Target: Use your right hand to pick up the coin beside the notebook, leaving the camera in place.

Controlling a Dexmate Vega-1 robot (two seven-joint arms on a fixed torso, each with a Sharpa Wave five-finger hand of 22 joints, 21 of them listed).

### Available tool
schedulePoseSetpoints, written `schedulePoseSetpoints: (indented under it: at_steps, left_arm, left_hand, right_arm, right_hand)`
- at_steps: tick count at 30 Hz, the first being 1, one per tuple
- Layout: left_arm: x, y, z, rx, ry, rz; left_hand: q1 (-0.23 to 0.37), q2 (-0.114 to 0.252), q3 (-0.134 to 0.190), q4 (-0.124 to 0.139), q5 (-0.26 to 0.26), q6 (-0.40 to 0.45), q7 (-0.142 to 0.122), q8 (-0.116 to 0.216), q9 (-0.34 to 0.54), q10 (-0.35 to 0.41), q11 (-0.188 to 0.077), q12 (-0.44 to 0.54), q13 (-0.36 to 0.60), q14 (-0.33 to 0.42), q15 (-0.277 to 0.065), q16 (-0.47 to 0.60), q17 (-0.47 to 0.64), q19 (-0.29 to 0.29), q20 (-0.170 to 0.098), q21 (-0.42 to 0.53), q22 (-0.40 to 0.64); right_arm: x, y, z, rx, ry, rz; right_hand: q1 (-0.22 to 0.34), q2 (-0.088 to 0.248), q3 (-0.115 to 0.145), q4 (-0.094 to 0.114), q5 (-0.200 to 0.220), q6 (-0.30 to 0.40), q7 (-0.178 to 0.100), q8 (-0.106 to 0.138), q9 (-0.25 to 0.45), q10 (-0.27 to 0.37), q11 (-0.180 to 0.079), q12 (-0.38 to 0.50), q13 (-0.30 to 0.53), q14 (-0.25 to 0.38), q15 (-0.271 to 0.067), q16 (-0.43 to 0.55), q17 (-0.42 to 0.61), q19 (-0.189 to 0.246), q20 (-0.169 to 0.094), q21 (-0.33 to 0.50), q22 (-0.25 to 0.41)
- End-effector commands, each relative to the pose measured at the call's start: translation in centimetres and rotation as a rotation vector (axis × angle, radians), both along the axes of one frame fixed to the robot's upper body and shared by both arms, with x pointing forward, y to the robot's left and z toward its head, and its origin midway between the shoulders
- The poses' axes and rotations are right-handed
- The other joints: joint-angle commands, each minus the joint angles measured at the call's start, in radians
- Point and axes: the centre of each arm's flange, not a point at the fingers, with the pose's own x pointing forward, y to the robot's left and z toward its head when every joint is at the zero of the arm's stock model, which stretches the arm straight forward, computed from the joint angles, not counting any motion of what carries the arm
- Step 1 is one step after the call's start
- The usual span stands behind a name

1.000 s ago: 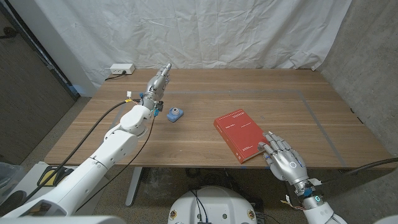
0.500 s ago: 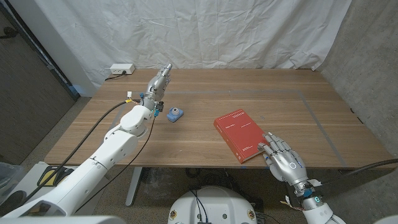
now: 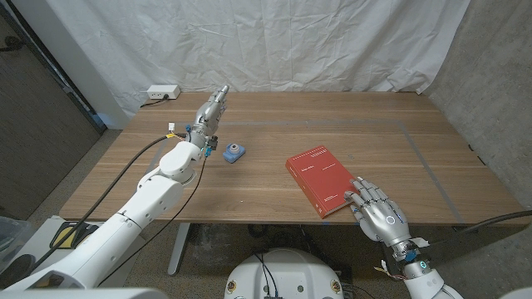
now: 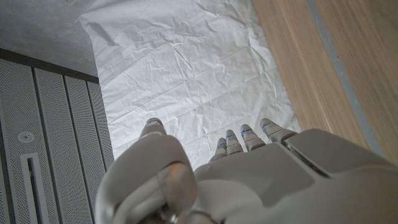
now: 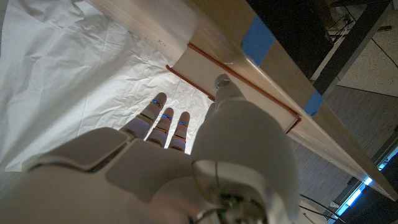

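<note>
A red notebook (image 3: 319, 178) lies slanted on the wooden table (image 3: 274, 124), right of the middle. A small blue camera (image 3: 234, 152) sits to its left. I cannot make out a coin in these frames. My right hand (image 3: 378, 213) is at the table's front edge with its fingers spread and nothing in them. Its fingertips (image 3: 359, 184) reach the notebook's near right corner; contact is not clear. In the right wrist view the notebook's edge (image 5: 200, 57) lies just past my right hand (image 5: 186, 162). My left hand (image 3: 213, 108) is stretched out straight behind the camera, holding nothing, also seen as left hand (image 4: 236, 174).
A white power strip (image 3: 162, 92) lies at the back left corner, against a white cloth backdrop (image 3: 299, 41). A grey tape line (image 3: 426, 162) marks the table's right part. Blue tape (image 5: 259, 36) sticks to the table's front edge near my right hand.
My right wrist has sunk very slightly toward the front edge. The notebook, the camera and my left hand have not moved.
</note>
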Motion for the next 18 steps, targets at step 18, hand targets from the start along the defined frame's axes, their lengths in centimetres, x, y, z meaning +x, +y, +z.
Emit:
schedulePoseSetpoints:
  at_steps: [18]
  left_arm:
    - [0.27, -0.03, -0.03, 0.015, 0.018, 0.004]
  left_hand:
    - [0.015, 0.000, -0.006, -0.004, -0.004, -0.003, 0.000, 0.004, 0.002, -0.005, -0.005, 0.001, 0.006, -0.008, 0.002, 0.001, 0.001, -0.012, -0.008, 0.003, 0.003]
  right_arm:
    - [-0.28, -0.02, 0.79, 0.001, 0.008, -0.002]
  right_hand:
    - [-0.026, -0.006, -0.006, 0.017, -0.011, 0.007, -0.002, 0.018, 0.012, 0.037, -0.009, 0.019, 0.003, 0.032, -0.057, 0.009, 0.006, 0.026, -0.023, 0.018, 0.005]
